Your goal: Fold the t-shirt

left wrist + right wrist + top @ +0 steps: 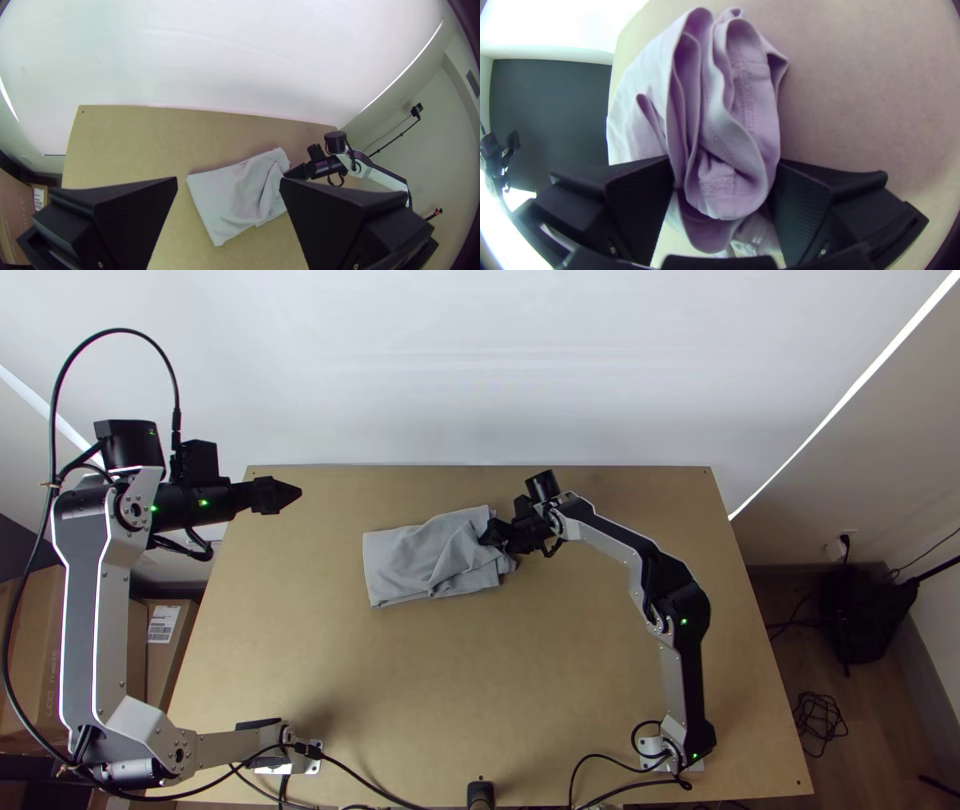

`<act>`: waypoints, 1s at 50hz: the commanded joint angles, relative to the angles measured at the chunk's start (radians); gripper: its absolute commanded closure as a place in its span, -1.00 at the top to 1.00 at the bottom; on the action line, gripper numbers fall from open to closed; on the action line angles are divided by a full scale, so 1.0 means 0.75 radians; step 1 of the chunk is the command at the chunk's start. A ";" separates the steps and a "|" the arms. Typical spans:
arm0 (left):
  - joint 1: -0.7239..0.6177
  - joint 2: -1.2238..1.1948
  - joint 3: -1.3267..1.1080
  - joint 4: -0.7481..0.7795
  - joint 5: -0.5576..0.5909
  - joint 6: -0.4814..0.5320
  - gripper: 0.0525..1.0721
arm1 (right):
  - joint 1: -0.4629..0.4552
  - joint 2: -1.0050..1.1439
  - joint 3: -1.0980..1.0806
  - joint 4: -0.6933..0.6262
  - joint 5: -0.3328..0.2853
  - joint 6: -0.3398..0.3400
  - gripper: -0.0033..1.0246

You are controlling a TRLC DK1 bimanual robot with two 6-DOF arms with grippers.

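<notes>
The grey t-shirt (425,560) lies as a folded, wrinkled bundle on the table's far half, its right end bunched. My left gripper (287,494) is held up left of the cloth, apart from it; in the left wrist view the left gripper (228,181) stands open with nothing between its fingers. At the bundle's right end is my right gripper (492,535). In the right wrist view, several layered edges of the t-shirt (725,115) rise between the wide-apart fingers of the right gripper (725,162). The left wrist view shows the t-shirt (235,195) beside the right arm.
Bare wooden table (440,690) lies in front of the cloth. A pale wall (480,370) stands behind the table. Cables run along the near edge by the arm bases. Cardboard boxes (165,650) are at the left, and a black bag (860,615) is on the floor to the right.
</notes>
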 commanded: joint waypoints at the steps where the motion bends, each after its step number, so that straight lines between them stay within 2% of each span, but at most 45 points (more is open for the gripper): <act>1: 0.012 -0.038 -0.020 -0.018 0.012 0.017 0.92 | 0.035 0.050 0.006 -0.066 -0.045 -0.029 0.25; 2: 0.014 -0.041 -0.020 -0.018 0.012 0.017 0.92 | 0.039 0.050 0.004 -0.082 -0.047 -0.046 0.22; 4: 0.014 -0.043 -0.018 -0.018 0.012 0.017 0.92 | 0.049 0.050 -0.002 -0.105 -0.049 -0.074 -0.03; 6: 0.014 -0.045 -0.018 -0.020 0.012 0.017 0.92 | 0.053 0.050 -0.004 -0.113 -0.049 -0.083 -0.40; 8: 0.014 -0.049 -0.018 -0.020 0.012 0.017 0.92 | 0.051 0.056 -0.004 -0.113 -0.049 -0.089 -0.87; 9: 0.014 -0.051 -0.018 -0.020 0.012 0.017 0.92 | 0.049 0.056 -0.004 -0.113 -0.049 -0.099 -0.96; 14: 0.016 -0.061 -0.018 -0.022 0.012 0.017 0.92 | 0.015 0.054 -0.006 -0.107 -0.039 -0.095 -0.95; 18: 0.022 -0.069 -0.022 -0.022 0.010 0.017 0.92 | -0.039 0.044 -0.012 -0.087 0.009 -0.081 -0.95; 26: 0.045 -0.083 -0.034 -0.024 0.012 0.030 0.92 | -0.194 -0.010 -0.064 -0.027 0.066 -0.068 -0.95; 35: 0.051 -0.102 -0.052 -0.024 0.012 0.040 0.92 | -0.446 -0.085 -0.137 0.030 0.101 -0.066 -0.95; 50: 0.053 -0.102 -0.040 -0.020 0.016 0.042 0.92 | -0.877 -0.204 -0.229 0.087 0.283 -0.009 -0.95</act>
